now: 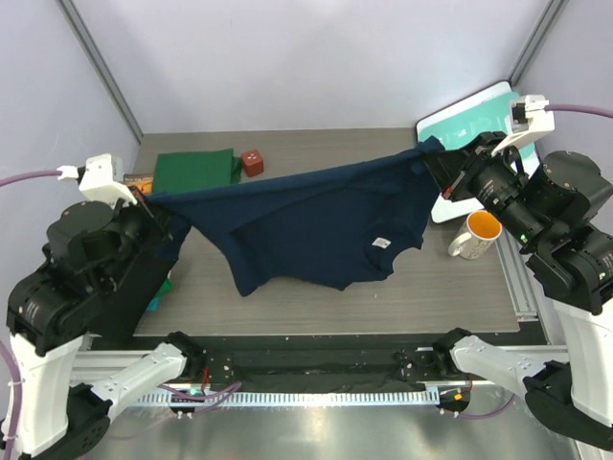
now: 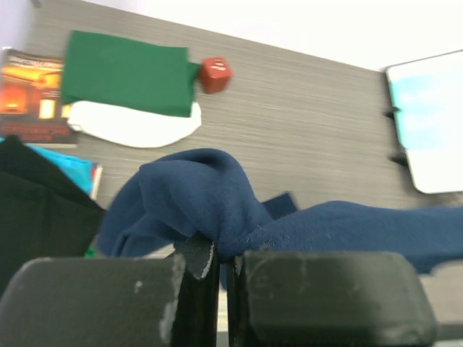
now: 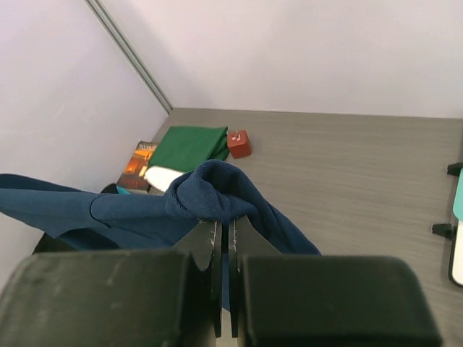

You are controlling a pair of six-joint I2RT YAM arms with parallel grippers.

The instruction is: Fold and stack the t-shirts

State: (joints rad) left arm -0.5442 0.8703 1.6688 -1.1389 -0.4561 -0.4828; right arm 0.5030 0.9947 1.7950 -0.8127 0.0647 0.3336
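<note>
Navy t-shirt (image 1: pixel 316 225) held stretched above desk (image 1: pixel 402 307), middle sagging low, white neck label (image 1: pixel 380 242) showing. My left fingers (image 2: pixel 210 264) pinched tight on its left end, my right fingers (image 3: pixel 210 242) pinched tight on its right end. Right of navy t-shirt: white mug (image 1: pixel 476 236), orange inside. Beyond navy t-shirt, left: folded green t-shirt (image 1: pixel 194 171) lying on cream t-shirt (image 2: pixel 137 124), red block (image 1: pixel 252 161) just beside. Beyond, right: teal-and-white board (image 1: pixel 460 125).

Bright even light, blurred wrist foregrounds
</note>
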